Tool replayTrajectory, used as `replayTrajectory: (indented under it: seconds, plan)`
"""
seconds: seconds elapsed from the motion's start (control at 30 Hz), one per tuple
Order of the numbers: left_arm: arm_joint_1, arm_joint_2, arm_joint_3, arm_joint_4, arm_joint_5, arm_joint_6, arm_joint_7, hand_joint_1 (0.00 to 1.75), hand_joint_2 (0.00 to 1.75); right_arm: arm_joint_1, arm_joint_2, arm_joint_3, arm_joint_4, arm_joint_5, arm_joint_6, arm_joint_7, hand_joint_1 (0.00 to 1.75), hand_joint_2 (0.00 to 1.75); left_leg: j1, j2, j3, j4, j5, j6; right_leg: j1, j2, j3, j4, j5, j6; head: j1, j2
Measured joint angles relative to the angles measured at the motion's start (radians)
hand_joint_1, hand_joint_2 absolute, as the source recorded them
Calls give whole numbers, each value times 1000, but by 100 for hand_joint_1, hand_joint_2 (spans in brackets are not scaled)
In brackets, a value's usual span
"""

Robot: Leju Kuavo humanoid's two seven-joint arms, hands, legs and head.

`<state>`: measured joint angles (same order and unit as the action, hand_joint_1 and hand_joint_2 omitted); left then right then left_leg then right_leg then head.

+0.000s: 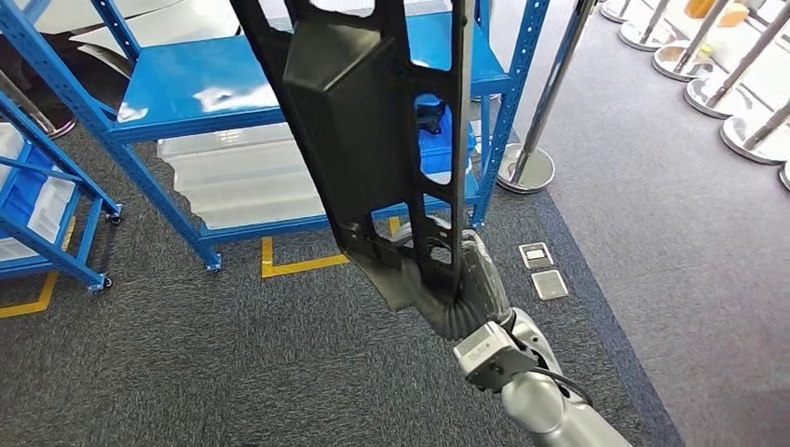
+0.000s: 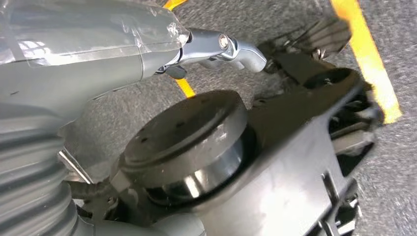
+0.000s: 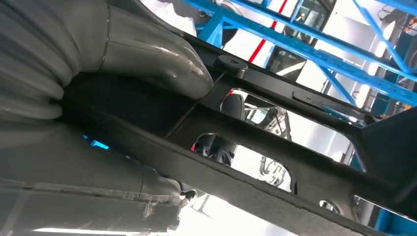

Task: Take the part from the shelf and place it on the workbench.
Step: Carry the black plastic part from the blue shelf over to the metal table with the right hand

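Black part [image 1: 373,121] gripped by right hand [image 1: 466,279] fingers, blue shelf [image 1: 186,93] behind.

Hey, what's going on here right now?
The robot's right hand grips the lower end of a long black part and holds it upright above the grey carpet, in front of a blue shelf. Its left hand hangs over the floor with nothing in it. No workbench is in sight yet.

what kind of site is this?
Likely a factory or warehouse demo floor: blue steel shelf racks, yellow floor tape on grey carpet, stanchion posts, and a black part in the right robot hand.
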<state>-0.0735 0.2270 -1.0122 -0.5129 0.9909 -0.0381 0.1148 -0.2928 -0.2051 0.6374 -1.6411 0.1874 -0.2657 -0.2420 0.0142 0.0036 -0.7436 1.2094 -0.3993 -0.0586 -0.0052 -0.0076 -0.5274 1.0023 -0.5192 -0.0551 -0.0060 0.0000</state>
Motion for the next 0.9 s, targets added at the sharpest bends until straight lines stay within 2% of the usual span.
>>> replayTrajectory:
  seconds: [0.03, 0.07, 0.1, 0.13, 0.17, 0.2, 0.23, 0.27, 0.33, 0.4, 0.43, 0.47, 0.53, 0.57, 0.6, 0.63, 0.67, 0.73, 0.77, 0.8, 0.87, 0.9]
  plan:
    - [0, 0, -1, 0, 1, 1, 0, 0, 175, 1, 1, 0, 1, -1, 1, -1, 175, 175, 1, 0, -14, 61, -27, -4, 0, 0, -10, 1, 7, 1, -4, 0]
    - [0, 0, -2, 0, 1, 2, 0, 0, 175, 1, 1, 0, 3, -2, 1, -2, 175, 175, 3, 0, -17, 100, -33, -8, 1, 0, -19, 3, 14, 2, -8, 0]
    - [1, 0, -4, 0, 2, 2, 0, 0, 175, 2, 2, 0, 5, -4, 1, -2, 175, 175, 4, 0, -2, 104, -20, -9, 1, 0, -28, 6, 19, 4, -11, 0]
    - [1, 0, -5, 0, 2, 3, 0, 0, 175, 3, 2, 0, 7, -7, 2, -2, 175, 175, 5, 0, 33, 68, 4, -10, 0, 0, -36, 10, 23, 6, -15, 0]
    - [1, 0, -6, 1, 3, 3, 0, 0, 175, 3, 2, 0, 8, -11, 2, -3, 175, 175, 7, 0, 83, 0, 26, -9, 0, 0, -43, 14, 26, 9, -20, 0]
    - [-1, 0, -8, 1, 5, 3, 0, 0, 175, 3, 3, 0, 9, -17, 3, -4, 175, 175, 6, -1, 133, -73, 35, -5, 0, 0, -50, 19, 28, 12, -24, 0]
    - [-2, 0, -10, 1, 7, 3, -1, 0, 175, 3, 3, 0, 10, -24, 4, -5, 175, 175, 5, -2, 167, -131, 38, 0, 1, 1, -54, 23, 31, 17, -26, 0]
    - [-2, 0, -12, 1, 9, 4, -1, 0, 175, 3, 3, 0, 10, -31, 4, -6, 175, 175, 2, -3, 185, -165, 36, 6, 2, 2, -58, 25, 33, 23, -28, 0]
    - [-2, 0, -15, 1, 11, 5, -2, 0, 175, 3, 5, 0, 13, -41, 6, -7, 175, 175, 0, -2, 184, -179, 37, 19, 3, 4, -62, 25, 41, 35, -27, 0]
    - [-3, 0, -18, 1, 12, 5, -2, 0, 175, 3, 5, 0, 15, -45, 7, -7, 175, 175, 3, 5, 182, -190, 45, 33, 1, 7, -70, 40, 30, 46, -23, 0]
    - [-3, 0, -19, 1, 12, 5, -2, 0, 175, 3, 5, 0, 15, -47, 7, -8, 175, 175, 6, 9, 180, -196, 51, 40, 1, 8, -84, 72, 8, 50, -17, 0]
    - [-4, 0, -20, 1, 13, 5, -2, 0, 175, 4, 5, 0, 17, -49, 8, -9, 175, 175, 6, 14, 177, -199, 55, 46, -2, 8, -109, 126, -25, 54, -11, 0]
    - [-4, 0, -22, 1, 14, 5, -2, 0, 175, 9, 5, 0, 20, -55, 8, -11, 175, 175, 5, 21, 169, -198, 60, 51, -4, 8, -167, 257, -88, 60, 3, 0]
    - [-4, 0, -22, 1, 15, 5, -2, 0, 175, 12, 5, 0, 22, -57, 9, -12, 175, 175, 4, 26, 165, -197, 61, 51, -5, 7, -183, 297, -99, 62, 8, 0]
    - [-3, 0, -24, 1, 16, 5, -2, 0, 175, 14, 4, 0, 23, -59, 9, -12, 175, 175, 4, 30, 163, -195, 62, 51, -6, 7, -180, 300, -90, 62, 12, 0]
    - [-3, 0, -25, 1, 16, 6, -2, 0, 175, 15, 4, 0, 25, -60, 9, -13, 175, 175, 4, 35, 162, -192, 62, 50, -7, 4, -159, 264, -64, 62, 16, 0]
    - [-4, 0, -27, 1, 17, 6, -2, 0, 175, 16, 4, 0, 25, -61, 9, -14, 175, 175, 4, 40, 161, -189, 62, 48, -8, -5, -122, 197, -29, 61, 20, 0]
    - [-4, 0, -29, 1, 18, 7, -3, 0, 175, 15, 4, 0, 26, -61, 8, -15, 175, 175, 0, 49, 159, -183, 60, 40, -3, -33, -61, 72, 14, 55, 29, 0]
    - [-4, 0, -30, 2, 18, 7, -3, 0, 175, 15, 4, 0, 26, -62, 8, -15, 175, 175, -2, 53, 158, -180, 60, 34, -1, -41, -49, 41, 21, 49, 29, 0]
    - [-4, 0, -31, 2, 18, 8, -3, 0, 175, 16, 3, 0, 26, -62, 8, -16, 175, 175, -4, 59, 156, -179, 61, 29, 3, -41, -50, 33, 20, 44, 27, 0]
    - [-5, 0, -34, 2, 18, 8, -3, 0, 175, 16, 3, 0, 26, -62, 8, -16, 175, 175, -3, 67, 156, -178, 62, 17, 3, -22, -57, 29, 28, 31, 22, 0]
    - [-6, 0, -36, 2, 18, 9, -3, 0, 175, 16, 3, 0, 26, -62, 8, -16, 175, 175, -1, 61, 153, -169, 53, 10, 3, -15, -59, 26, 33, 24, 20, 0]
